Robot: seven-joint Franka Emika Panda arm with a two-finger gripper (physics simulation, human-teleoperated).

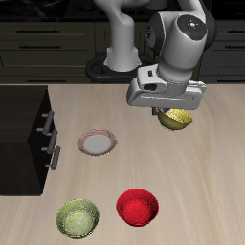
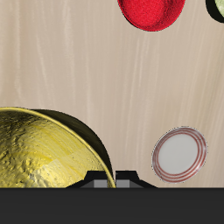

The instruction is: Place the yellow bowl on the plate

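Pale wood-grain tabletop [image 1: 115,110] fills most of the exterior view, with a dark cabinet [image 1: 24,139] at the left edge of the frame and the grey-white robot arm reaching in from the top. The two-finger gripper [image 1: 175,113] hangs in the upper right of the frame with the small glossy golden-yellow bowl [image 1: 177,119] directly beneath it; the bowl looks raised off the table, so the fingers seem to be pinching its rim, though the contact itself is hidden behind the wrist housing. In the wrist view that mottled bowl [image 2: 44,149] looms large and close. The flat round plate with a pale centre and dusty pink rim [image 1: 97,144] lies well apart from it, left of centre in the exterior view and bare. A glossy red bowl [image 1: 137,207] and a yellow-green bowl [image 1: 78,217] sit along the bottom of the frame.

To do the carry well, I would keep the bowl level and high enough to cross the plate's rim, travel straight toward the plate, centre it above the pale middle, then lower gently before letting go.
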